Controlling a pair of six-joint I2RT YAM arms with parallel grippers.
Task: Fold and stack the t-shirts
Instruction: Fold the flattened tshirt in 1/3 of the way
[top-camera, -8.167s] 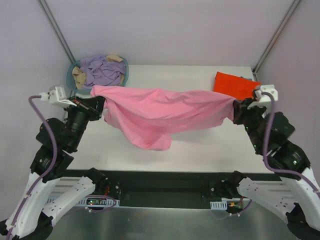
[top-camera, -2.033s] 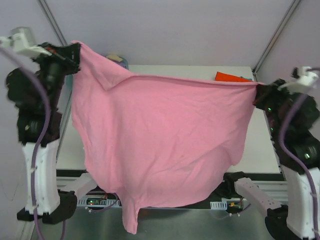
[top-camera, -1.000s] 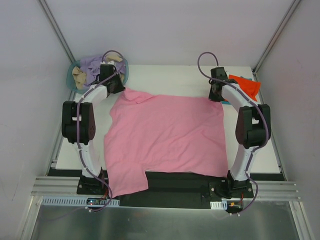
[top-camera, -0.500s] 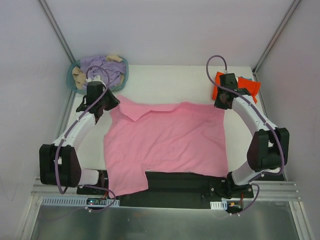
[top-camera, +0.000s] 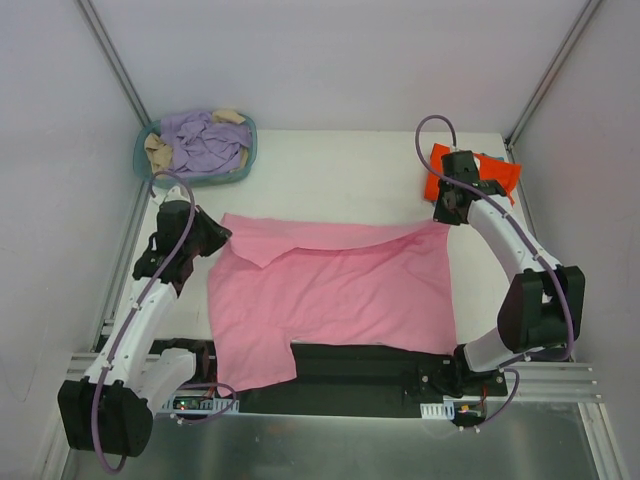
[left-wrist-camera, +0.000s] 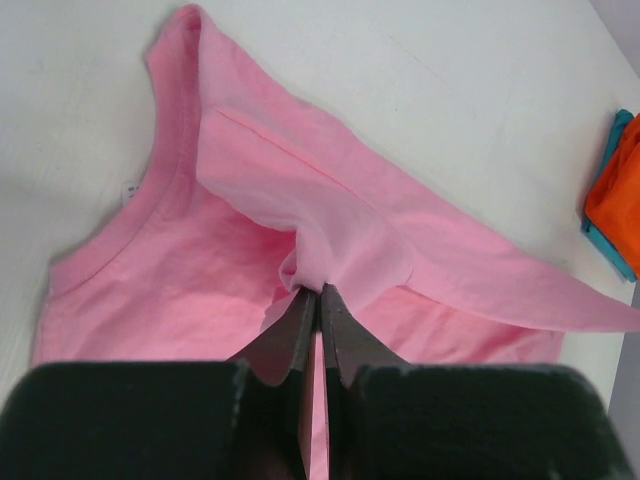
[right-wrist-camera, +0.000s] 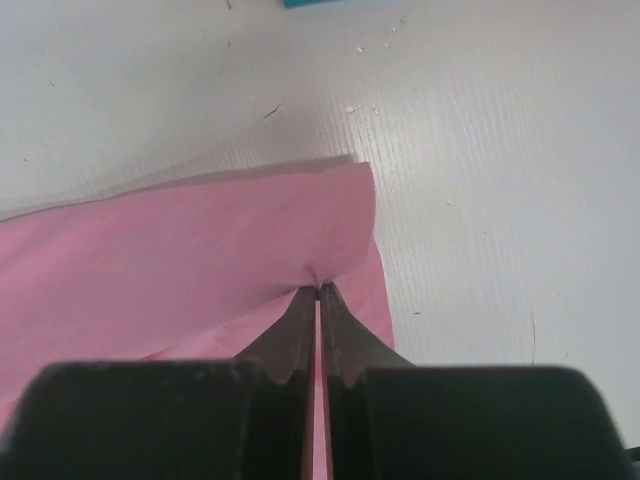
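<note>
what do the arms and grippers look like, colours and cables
The left arm and right arm have white tubular links with black joints and a lilac cable looping alongside. The gripper fingers are black tapered wedges on blocky black bodies.

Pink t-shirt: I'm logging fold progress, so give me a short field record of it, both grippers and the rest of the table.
pink t-shirt: spread on the table, far edge turned over onto itself
left gripper: shut on the shirt's far-left fold
right gripper: shut on its far-right corner
orange-red t-shirt: folded, far right corner, teal edge beneath
basket: far left, holding lavender and beige clothes
</note>
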